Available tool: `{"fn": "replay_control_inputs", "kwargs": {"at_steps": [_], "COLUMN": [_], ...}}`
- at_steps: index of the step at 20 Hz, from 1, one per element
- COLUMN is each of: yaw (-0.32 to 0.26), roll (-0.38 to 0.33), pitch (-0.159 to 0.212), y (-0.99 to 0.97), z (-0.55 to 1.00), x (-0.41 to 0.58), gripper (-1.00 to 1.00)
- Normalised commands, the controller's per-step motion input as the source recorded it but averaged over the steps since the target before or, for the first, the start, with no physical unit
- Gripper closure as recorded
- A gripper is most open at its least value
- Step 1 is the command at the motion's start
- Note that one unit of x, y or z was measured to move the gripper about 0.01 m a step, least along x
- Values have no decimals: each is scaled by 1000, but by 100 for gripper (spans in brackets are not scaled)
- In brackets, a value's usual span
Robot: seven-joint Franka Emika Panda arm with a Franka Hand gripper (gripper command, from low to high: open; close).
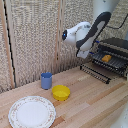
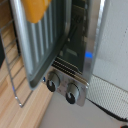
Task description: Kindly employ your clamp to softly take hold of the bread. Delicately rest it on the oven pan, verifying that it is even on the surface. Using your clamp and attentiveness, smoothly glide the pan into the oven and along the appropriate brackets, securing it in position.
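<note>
Pale wooden planks form the table (image 1: 95, 100) beneath my arm, with a woven, straw-coloured screen standing behind it. I am a white and black robot arm reaching in from the top of the exterior view, bent down toward that view's right. My gripper (image 1: 83, 54) hangs just beside the front of the oven (image 1: 116, 49), a small dark box with silver-grey trim and a black top at the far right of the exterior view. My fingers are small and blurred there, and they do not show in the wrist view, but they are spread wide apart.

The oven pan (image 1: 112, 62), a grey metal tray with a ridged bottom, lies in the oven's mouth. The bread (image 1: 106, 58), a small golden orange-brown piece, rests on the pan, apart from my gripper. Below the pan, the oven door (image 1: 95, 73) lies folded down toward the table.

My wrist view looks closely at the oven's front: the bread (image 2: 37, 10) on grey metal ridges (image 2: 42, 42), two round dark knobs (image 2: 61, 88) on the silver panel, and a small blue glow (image 2: 88, 55) beside them.

Well apart from the oven, toward the exterior view's left, a blue cup (image 1: 46, 80) stands near a round yellow bowl (image 1: 61, 92). A white plate (image 1: 32, 111) with a patterned rim lies nearest the camera.
</note>
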Motion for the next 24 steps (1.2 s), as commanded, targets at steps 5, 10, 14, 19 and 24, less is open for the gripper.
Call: {"fn": "replay_control_inputs", "kwargs": {"at_steps": [5,10,14,19,24], "yaw": [172,80,-8,26,99], "roll": [-5,-48,-98,-53,-5], "pitch": [76,-14,-57,-21,12], "y": [-202,-483,-454,-517,-433], "z": [-435,-11,130,31,-45], "x": [96,-150,-266,-153,-13], "gripper": [-100,-100,-100,-100,-100]}}
